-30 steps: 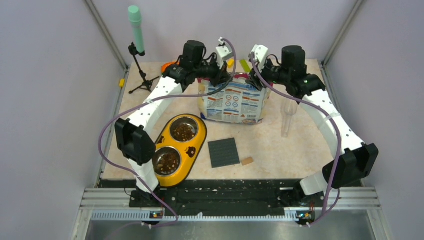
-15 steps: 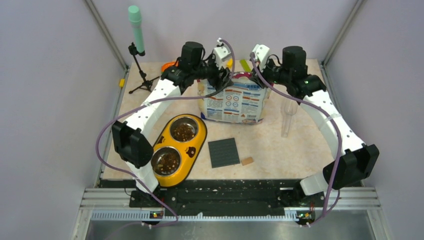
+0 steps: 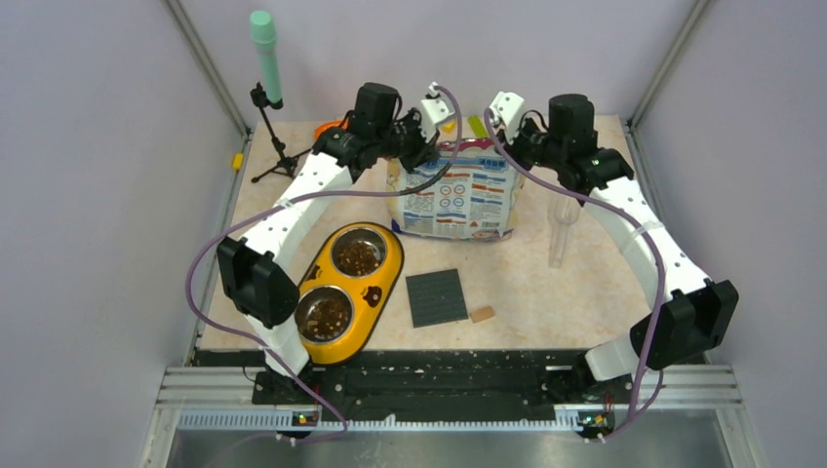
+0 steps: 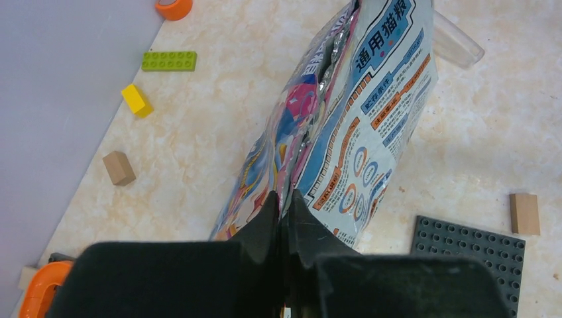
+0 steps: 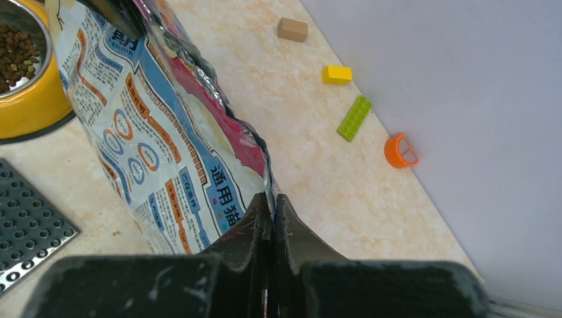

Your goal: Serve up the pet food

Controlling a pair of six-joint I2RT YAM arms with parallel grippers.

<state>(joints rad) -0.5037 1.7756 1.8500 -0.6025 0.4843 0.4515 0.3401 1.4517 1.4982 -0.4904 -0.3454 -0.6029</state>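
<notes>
The glossy blue-pink pet food bag point(image 3: 455, 198) stands upright at the back middle of the table, its top slightly open. My left gripper point(image 3: 408, 156) is shut on the bag's top left corner point(image 4: 311, 159). My right gripper point(image 3: 509, 154) is shut on the top right corner point(image 5: 166, 126). Brown kibble point(image 3: 359, 256) lies in the far bowl of the yellow double feeder point(image 3: 390, 263), and more kibble point(image 3: 325, 314) lies in the near bowl. One bowl of kibble shows in the right wrist view point(image 5: 16, 50).
A dark studded plate point(image 3: 436, 297) and a small tan block point(image 3: 482, 314) lie in front of the bag. A clear tube point(image 3: 563, 226) lies right of it. A black stand with a green cylinder point(image 3: 268, 93) is at the back left. Small bricks and an orange ring point(image 5: 399, 151) lie by the back wall.
Both grippers have moved only slightly, and the bag stands about as upright as before.
</notes>
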